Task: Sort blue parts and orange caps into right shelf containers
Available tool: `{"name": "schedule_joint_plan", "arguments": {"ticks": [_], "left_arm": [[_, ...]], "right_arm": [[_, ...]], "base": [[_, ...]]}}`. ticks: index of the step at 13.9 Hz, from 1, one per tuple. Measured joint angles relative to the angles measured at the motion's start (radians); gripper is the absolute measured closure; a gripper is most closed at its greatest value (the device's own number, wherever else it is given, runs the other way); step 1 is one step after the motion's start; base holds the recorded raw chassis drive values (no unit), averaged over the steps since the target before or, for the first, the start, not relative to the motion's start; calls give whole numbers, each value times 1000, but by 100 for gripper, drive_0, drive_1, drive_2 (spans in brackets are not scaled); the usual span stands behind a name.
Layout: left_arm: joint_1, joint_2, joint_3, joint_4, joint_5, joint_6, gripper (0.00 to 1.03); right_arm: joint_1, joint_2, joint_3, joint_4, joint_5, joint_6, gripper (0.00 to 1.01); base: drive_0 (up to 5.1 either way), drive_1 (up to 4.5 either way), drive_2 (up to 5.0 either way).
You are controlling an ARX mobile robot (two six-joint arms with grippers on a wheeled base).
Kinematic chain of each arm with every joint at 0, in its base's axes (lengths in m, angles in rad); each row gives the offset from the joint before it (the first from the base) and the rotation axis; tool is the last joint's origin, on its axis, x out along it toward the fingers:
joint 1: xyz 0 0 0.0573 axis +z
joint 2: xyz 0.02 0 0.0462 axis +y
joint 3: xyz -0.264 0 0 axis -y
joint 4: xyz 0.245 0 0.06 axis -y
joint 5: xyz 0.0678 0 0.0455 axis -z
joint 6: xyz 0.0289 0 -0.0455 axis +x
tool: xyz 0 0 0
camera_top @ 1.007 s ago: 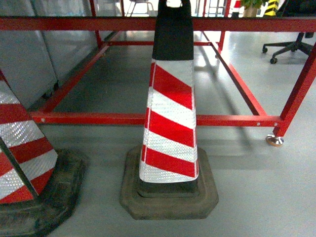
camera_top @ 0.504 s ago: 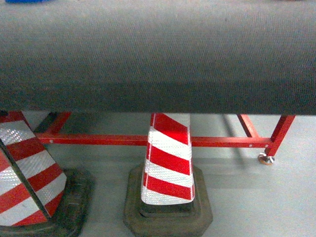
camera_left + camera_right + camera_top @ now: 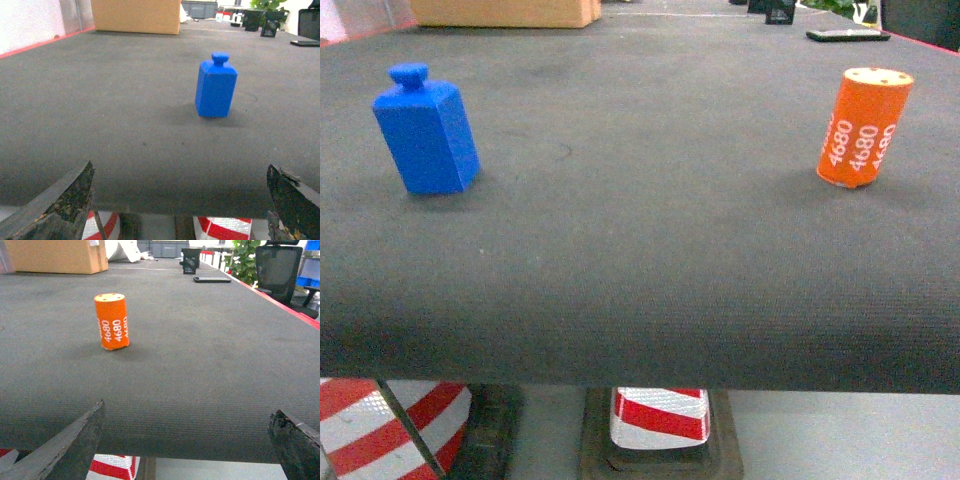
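A blue part, a square bottle shape with a round knob, stands upright on the dark grey table mat at the left. An orange cap, a cylinder printed 4680, stands at the right. In the left wrist view the blue part is well ahead and slightly right of my left gripper, which is open and empty at the table's near edge. My right gripper is open and empty too, with the orange cap ahead to its left. The right shelf containers are out of the head view. Neither gripper shows in the head view.
A cardboard box sits at the table's far left end and a black phone at the far right. Below the near edge stand two red-and-white traffic cones. A black office chair stands beyond the red right edge.
The head view has risen from under the table to above its top. The cones have dropped to the bottom of the view, and the blue part and orange cap have come into sight.
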Motion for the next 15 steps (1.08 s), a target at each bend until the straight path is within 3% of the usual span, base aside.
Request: {"name": "schedule_joint_plan", "arguments": {"ticks": [15], "left_arm": [[0,0,0,0,0,0,5]], "right_arm": [[0,0,0,1,0,0,3]], "base": [[0,0,0]]}}
